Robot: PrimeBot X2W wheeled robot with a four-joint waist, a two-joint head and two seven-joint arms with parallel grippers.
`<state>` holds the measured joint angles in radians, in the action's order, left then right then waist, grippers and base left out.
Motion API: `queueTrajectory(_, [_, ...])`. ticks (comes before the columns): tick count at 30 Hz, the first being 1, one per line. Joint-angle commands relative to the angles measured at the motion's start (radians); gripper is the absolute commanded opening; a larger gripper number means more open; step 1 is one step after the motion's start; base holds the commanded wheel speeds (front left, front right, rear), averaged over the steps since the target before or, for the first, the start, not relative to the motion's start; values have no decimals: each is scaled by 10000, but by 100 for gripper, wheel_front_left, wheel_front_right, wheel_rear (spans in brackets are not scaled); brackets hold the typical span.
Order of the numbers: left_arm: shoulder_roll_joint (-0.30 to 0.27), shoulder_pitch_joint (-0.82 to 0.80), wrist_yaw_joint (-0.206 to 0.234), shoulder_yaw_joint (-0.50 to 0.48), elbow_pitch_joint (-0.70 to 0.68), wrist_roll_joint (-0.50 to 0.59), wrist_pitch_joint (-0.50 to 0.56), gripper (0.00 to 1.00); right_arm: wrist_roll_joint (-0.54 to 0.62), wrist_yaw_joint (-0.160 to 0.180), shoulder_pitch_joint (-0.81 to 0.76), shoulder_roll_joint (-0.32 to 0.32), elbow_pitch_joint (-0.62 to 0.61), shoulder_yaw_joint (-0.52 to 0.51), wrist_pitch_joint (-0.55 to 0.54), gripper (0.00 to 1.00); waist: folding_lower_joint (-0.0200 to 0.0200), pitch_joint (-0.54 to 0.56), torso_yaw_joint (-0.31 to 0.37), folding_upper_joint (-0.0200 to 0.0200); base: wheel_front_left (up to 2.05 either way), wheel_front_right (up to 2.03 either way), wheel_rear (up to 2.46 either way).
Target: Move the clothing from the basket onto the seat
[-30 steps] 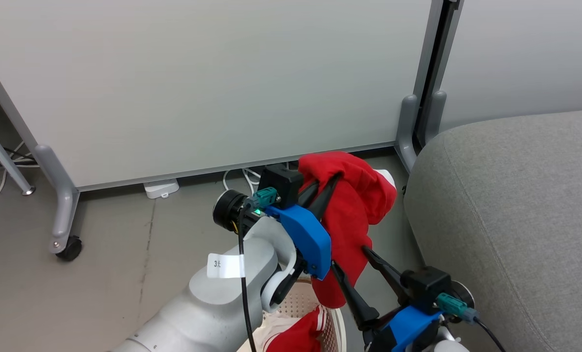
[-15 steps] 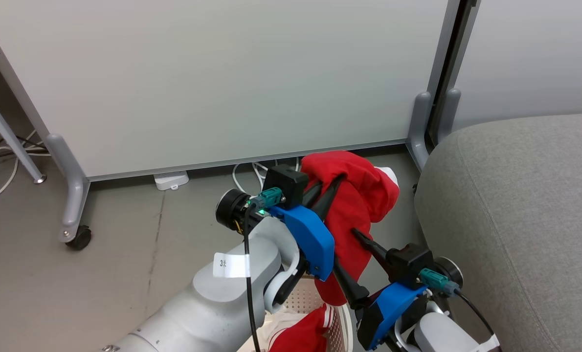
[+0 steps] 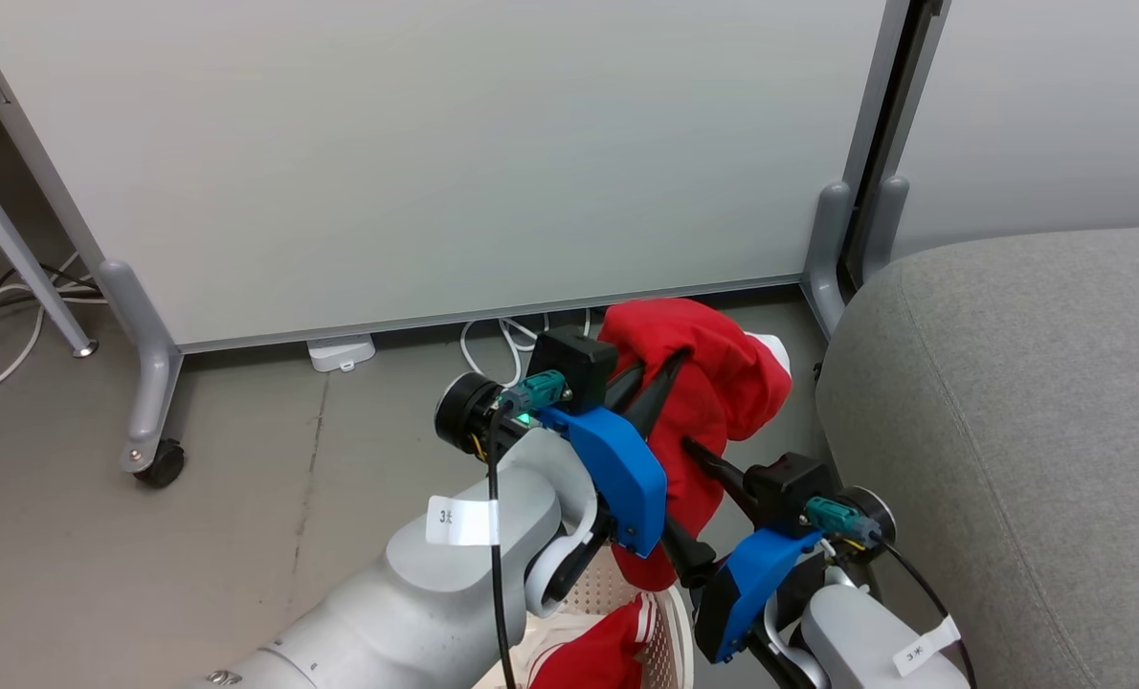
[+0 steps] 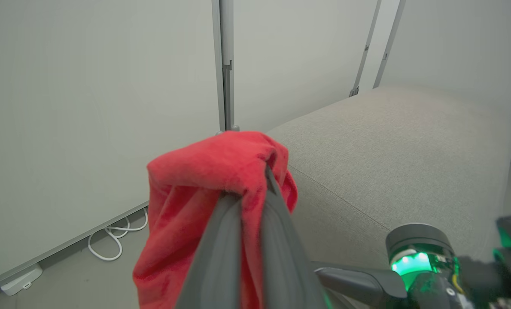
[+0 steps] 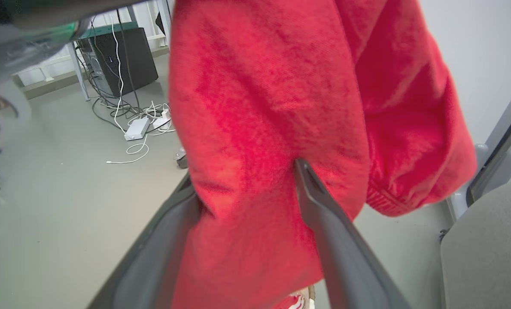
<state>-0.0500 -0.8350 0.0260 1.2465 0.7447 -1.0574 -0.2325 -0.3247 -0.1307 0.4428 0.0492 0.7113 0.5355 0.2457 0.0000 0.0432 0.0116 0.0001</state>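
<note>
Grey floor (image 3: 244, 498) and a white partition panel (image 3: 435, 163) fill my left side. My left gripper (image 3: 660, 378) is pinched tight on the top fold of one red garment (image 3: 723, 383), held high so the cloth hangs free above the basket (image 3: 673, 636), where the striped second garment (image 3: 593, 660) lies. My right gripper (image 3: 680, 493) is spread wide, one finger either side of the hanging cloth, clamping nothing. I judge it is there to gather the loose lower half so nothing drags. To the right, close by, is the seat (image 3: 1010, 402), where this garment belongs.
</note>
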Motion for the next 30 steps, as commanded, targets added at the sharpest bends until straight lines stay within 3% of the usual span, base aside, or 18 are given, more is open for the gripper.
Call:
queueTrajectory(1, [-9,-167,52,67,-44,-72,-82,0,-114,-1,261,22,192,78,69,100,0,12,9,-1,0,0,0])
queueTrajectory(3, [-9,-161,50,108,-80,-106,-89,0,-162,-1,379,22,360,146,106,100,0,33,1,-1,0,0,0])
queueTrajectory(4, [-9,-146,53,125,-99,-138,-95,0,-197,-1,426,22,439,194,111,80,0,48,-5,-1,0,0,0])
queueTrajectory(5, [-10,-127,58,139,-117,-151,-99,0,-223,-1,473,22,504,231,127,24,0,62,-9,-1,0,0,0])
queueTrajectory(6, [-10,-107,61,154,-129,-148,-104,0,-250,-1,515,22,556,257,141,0,0,73,-12,-1,0,0,0])
queueTrajectory(30, [-10,-45,-30,333,151,-236,-179,0,-366,-1,188,22,560,97,206,0,0,190,112,-1,0,0,0])
